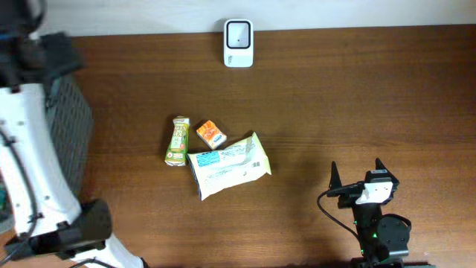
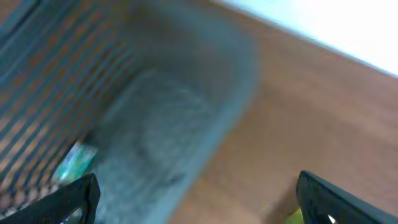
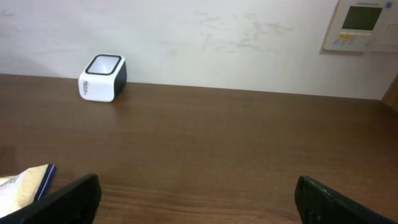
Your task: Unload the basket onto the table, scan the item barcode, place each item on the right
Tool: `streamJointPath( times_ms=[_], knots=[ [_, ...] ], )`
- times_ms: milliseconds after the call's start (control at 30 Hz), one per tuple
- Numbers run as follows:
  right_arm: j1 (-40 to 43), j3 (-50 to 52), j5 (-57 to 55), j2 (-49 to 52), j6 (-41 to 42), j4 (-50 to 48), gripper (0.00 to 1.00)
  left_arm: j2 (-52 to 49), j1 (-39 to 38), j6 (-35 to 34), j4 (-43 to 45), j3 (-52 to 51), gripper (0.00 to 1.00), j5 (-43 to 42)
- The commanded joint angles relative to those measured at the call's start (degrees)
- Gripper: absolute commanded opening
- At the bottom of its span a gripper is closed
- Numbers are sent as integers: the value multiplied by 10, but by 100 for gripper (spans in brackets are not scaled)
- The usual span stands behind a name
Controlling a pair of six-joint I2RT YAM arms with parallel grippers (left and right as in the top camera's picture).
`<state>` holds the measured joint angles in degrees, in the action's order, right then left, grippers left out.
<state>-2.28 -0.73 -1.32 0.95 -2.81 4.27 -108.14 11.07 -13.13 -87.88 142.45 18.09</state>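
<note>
Three goods lie together on the brown desk, all on the robots' side of the white scanner that stands at the far edge by the wall, and somewhat to its left. The largest is a white wipes packet, flat, with blue and green print. Its long axis runs crosswise to the line from the scanner, tilted so its right end is a little closer to the scanner than its left. Just beyond it, on the scanner's side, is a small orange carton, lying at a slant and about touching the packet's upper edge. Left of the carton is a slim green pouch whose long axis points roughly toward and away from the scanner's edge of the desk, its narrower cap end toward that edge. Its foot is right beside the packet's corner. The right pincer is further from the scanner than the goods and well to their right. Its fingers are spread wide with nothing between them, and its camera looks at the scanner across bare desk. The left pincer is also spread wide and empty, above a dark slatted basket far left of the scanner. A small green object lies inside, too blurred to name.
</note>
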Motion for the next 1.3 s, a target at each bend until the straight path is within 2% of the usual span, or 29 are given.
streamJointPath(
  times_ms=[0, 67, 167, 233, 300, 400, 467, 567, 667, 867, 933, 967, 1067, 1167, 1267],
  knots=[
    [-3, 4, -7, -2, 0, 2, 99, -9, 158, -61, -7, -37, 99, -3],
    [-3, 4, -7, -2, 0, 2, 99, -9, 229, -68, 45, -109, 99, -3],
    [-3, 4, -7, -2, 0, 2, 99, -9, 289, -54, 197, -317, 100, -3],
    [-3, 4, -7, -2, 0, 2, 99, -9, 302, 33, 320, -435, 100, -3],
    [-3, 4, -7, -2, 0, 2, 99, -9, 302, 163, 412, -505, 96, -2],
    [-3, 4, -7, -2, 0, 2, 99, -9, 327, 200, 487, -566, 94, -3],
    [-3, 4, -7, -2, 0, 2, 99, -9, 336, 247, 502, -583, 89, -3],
    [-3, 4, -7, -2, 0, 2, 99, -10, 349, 253, 529, -610, 79, -3],
    [-3, 4, -7, -2, 0, 2, 99, -12, 349, 299, 585, -661, 71, -2],
    [-3, 4, -7, -2, 0, 2, 99, -40, 391, 300, 631, -683, 69, -3],
    [-3, 4, -7, -2, 0, 2, 99, -39, 388, 300, 649, -682, 58, -7],
    [-3, 4, -7, -2, 0, 2, 99, -38, 385, 300, 649, -678, 57, -7],
    [-3, 4, -7, -2, 0, 2, 99, -19, 363, 300, 649, -647, 66, 4],
    [-3, 4, -7, -2, 0, 2, 99, 1, 356, 329, 647, -642, 67, 12],
    [-3, 4, -7, -2, 0, 2, 99, 0, 363, 348, 644, -643, 73, 55]
  ],
)
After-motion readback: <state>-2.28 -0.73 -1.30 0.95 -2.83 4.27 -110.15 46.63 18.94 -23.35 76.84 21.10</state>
